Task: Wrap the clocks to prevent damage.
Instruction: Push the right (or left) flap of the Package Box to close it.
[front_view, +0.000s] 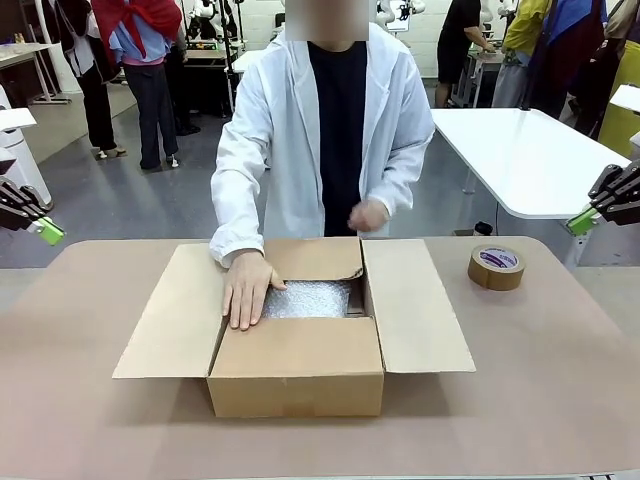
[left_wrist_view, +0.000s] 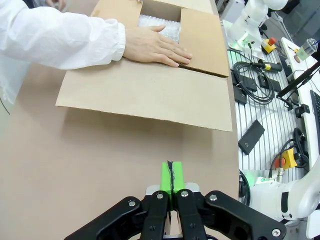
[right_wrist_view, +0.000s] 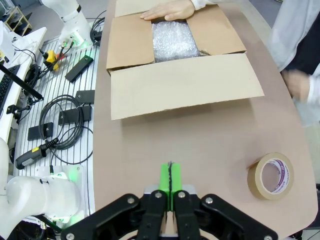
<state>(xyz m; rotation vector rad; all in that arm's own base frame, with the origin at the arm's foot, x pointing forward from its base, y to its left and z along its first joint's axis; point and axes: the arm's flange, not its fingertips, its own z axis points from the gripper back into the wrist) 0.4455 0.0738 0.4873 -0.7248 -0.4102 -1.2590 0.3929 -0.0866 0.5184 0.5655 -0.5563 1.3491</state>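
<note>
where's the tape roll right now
In the front view the tape roll lies flat on the table, on the robot's right, just past the carton's right flap and not touching it.

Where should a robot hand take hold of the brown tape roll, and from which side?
Pinch the ring wall of the tape roll from straight above. It lies flat on the table with its open core facing up, so one jaw fits inside, one outside.
</note>
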